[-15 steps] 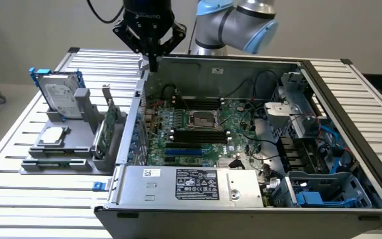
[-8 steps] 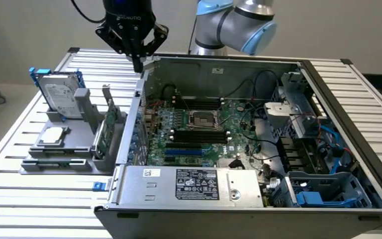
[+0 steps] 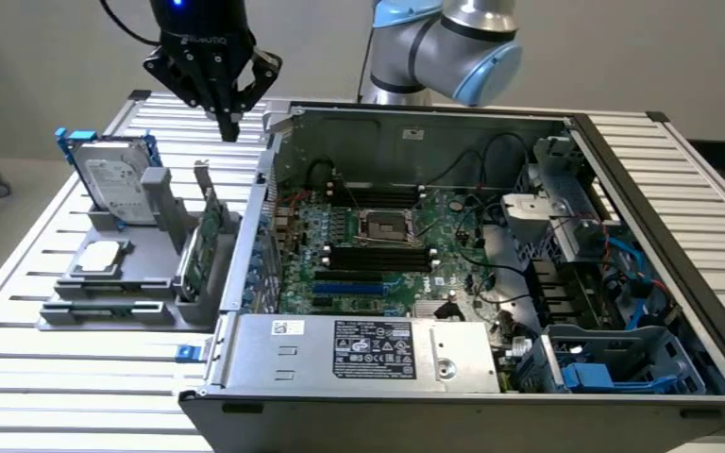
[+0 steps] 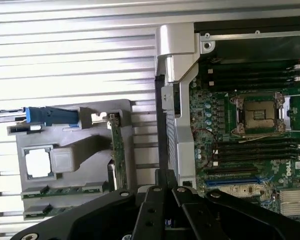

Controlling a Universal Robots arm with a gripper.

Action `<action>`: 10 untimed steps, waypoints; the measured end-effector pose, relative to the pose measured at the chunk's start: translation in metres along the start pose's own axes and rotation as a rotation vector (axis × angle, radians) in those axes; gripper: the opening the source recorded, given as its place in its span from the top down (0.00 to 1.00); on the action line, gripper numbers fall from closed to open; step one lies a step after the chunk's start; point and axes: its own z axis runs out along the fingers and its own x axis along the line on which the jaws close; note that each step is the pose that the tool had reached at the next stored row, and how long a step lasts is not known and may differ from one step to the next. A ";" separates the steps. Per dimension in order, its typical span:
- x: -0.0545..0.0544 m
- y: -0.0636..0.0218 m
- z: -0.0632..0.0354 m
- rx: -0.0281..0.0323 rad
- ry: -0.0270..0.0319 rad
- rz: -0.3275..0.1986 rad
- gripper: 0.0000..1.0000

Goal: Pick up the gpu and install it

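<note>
Open computer case [image 3: 463, 425], nearest. Slatted metal table [image 3: 60, 377] beneath. Grey holder [image 3: 105, 316] just beside the case, on the exterior view's left; gpu [image 3: 207, 231] upright on edge in it. Gripper [image 3: 227, 127] above, pointing down, fingers together, empty. Grey wall [image 3: 35, 57] behind.
</note>
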 end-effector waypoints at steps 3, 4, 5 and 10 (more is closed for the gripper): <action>0.014 -0.0013 0.0020 0.0000 0.0000 0.000 0.89; 0.018 -0.0019 0.0028 0.0000 0.0000 0.000 0.89; 0.022 -0.0026 0.0036 0.0000 0.0000 0.000 0.89; 0.032 -0.0077 0.0062 0.0000 0.0006 -0.007 0.89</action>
